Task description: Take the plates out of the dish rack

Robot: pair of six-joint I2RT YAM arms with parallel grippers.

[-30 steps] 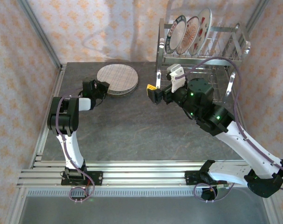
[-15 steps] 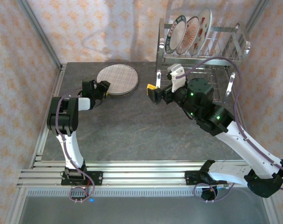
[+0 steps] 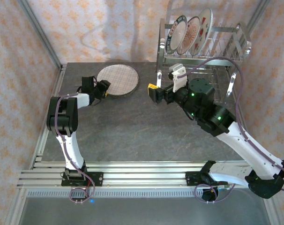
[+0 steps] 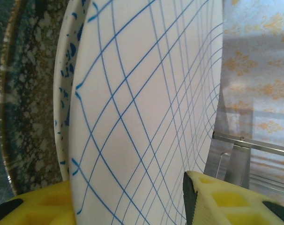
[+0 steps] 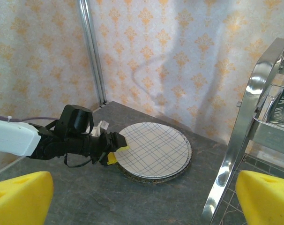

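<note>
Dark grey tabletop [image 3: 132, 136], orange-patterned backdrop walls [image 3: 109, 28], aluminium rails [image 3: 142, 178] along near edge.

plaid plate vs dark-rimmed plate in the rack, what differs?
Pose: the plaid plate lies flat, the dark-rimmed plate stands on edge.
Place: the plaid plate tops a stack on the table, the dark-rimmed plate sits in the dish rack upper slots.
Pattern: the plaid plate has crossing lines, the dark-rimmed plate a pale centre.
Both are round.
</note>
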